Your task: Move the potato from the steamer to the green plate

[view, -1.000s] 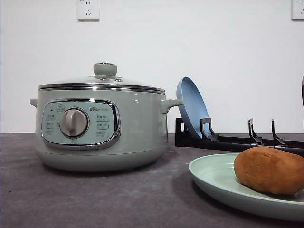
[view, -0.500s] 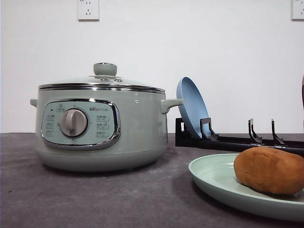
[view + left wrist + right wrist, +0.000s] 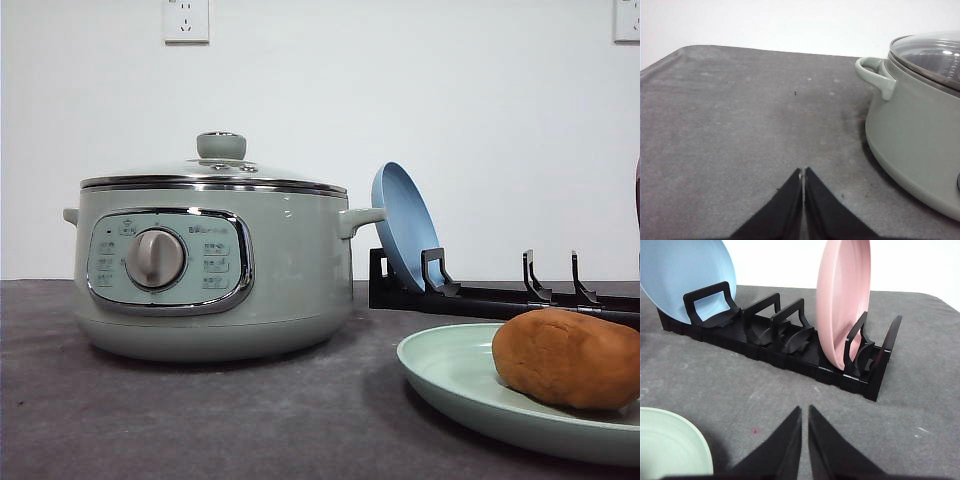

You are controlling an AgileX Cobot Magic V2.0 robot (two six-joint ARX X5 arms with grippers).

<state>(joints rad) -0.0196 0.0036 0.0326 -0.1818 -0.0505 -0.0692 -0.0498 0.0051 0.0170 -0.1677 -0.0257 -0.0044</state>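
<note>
- I see the steamer (image 3: 212, 260) lidded at table (image 3: 200, 420) left, bare grey cloth before it.
- Green plate (image 3: 450, 380) at front right edge; potato (image 3: 568, 357) rests on it.
- Left gripper (image 3: 803, 175) and right gripper (image 3: 805, 412): fingers pressed together, holding nothing.

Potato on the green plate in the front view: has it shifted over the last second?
No. The potato sits at the same spot on the green plate, equally far below the black rack.

Left gripper (image 3: 803, 175) had two black pointy fingers, smooth and flat, right gripper (image 3: 805, 415) had the same black wedge fingers
</note>
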